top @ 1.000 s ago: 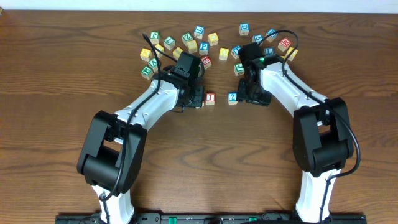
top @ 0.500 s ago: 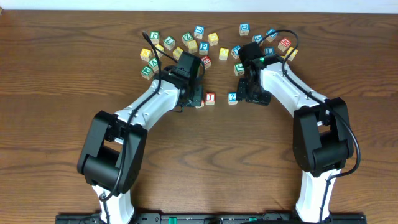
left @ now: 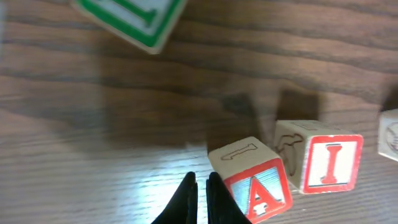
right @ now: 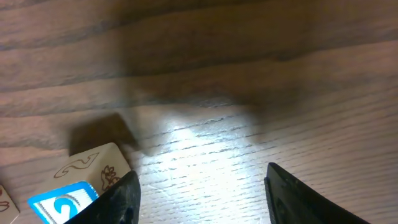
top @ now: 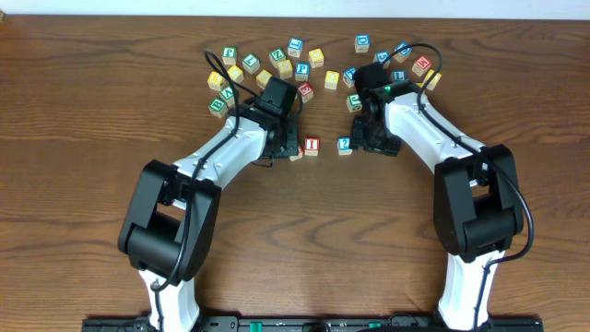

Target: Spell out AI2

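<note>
A red "A" block lies tilted on the wooden table, just left of a red "I" block. My left gripper is shut and empty, its tips against the A block's left side. In the overhead view the A block peeks out beside the left gripper, with the I block and a blue "2" block in a row to the right. My right gripper is open and empty over bare wood, the 2 block just outside its left finger. The right gripper also shows in the overhead view.
Several loose letter blocks are scattered at the back of the table. A green-faced block lies beyond the left gripper. Another block's edge shows right of the I block.
My left arm has shifted slightly, leaving a bit more of the A block showing beside the gripper. The right arm and the other blocks have not moved.
</note>
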You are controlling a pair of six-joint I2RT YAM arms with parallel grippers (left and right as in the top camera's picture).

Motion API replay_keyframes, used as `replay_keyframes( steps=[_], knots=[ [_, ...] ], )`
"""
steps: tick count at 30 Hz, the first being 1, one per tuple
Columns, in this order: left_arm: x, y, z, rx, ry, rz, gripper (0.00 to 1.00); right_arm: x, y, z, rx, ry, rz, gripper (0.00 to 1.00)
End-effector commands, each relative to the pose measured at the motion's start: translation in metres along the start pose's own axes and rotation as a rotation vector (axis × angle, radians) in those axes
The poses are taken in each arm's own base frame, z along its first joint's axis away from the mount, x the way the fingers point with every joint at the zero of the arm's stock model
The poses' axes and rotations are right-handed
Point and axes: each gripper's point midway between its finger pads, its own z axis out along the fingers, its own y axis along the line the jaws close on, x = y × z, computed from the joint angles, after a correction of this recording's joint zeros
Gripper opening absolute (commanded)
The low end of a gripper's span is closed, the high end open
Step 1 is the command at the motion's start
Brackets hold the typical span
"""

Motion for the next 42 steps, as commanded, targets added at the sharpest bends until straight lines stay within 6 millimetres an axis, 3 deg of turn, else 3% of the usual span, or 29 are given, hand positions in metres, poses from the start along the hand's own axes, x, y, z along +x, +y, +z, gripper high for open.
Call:
replay_keyframes(
  steps=[1,15,26,33,42],
  knots=[
    [-0.004,-0.015,-0.002,0.062,0.001,0.051,0.08,0.001,0.002,-0.005,0.001,-0.012,-0.021,0.59],
    [-0.012,-0.044,-0.004,0.164,-0.041,0.089,0.08,0.006,0.020,-0.006,-0.030,-0.021,-0.082,0.61],
    [-0.011,-0.045,-0.004,0.164,-0.039,0.092,0.07,0.008,0.041,-0.008,-0.097,-0.032,-0.116,0.60],
    [-0.011,-0.045,-0.004,0.164,-0.040,0.093,0.07,0.006,0.041,-0.008,-0.092,-0.042,-0.158,0.61],
    [-0.041,-0.028,-0.037,0.131,-0.143,0.059,0.08,-0.010,0.039,-0.028,-0.100,-0.069,-0.187,0.62]
  ],
)
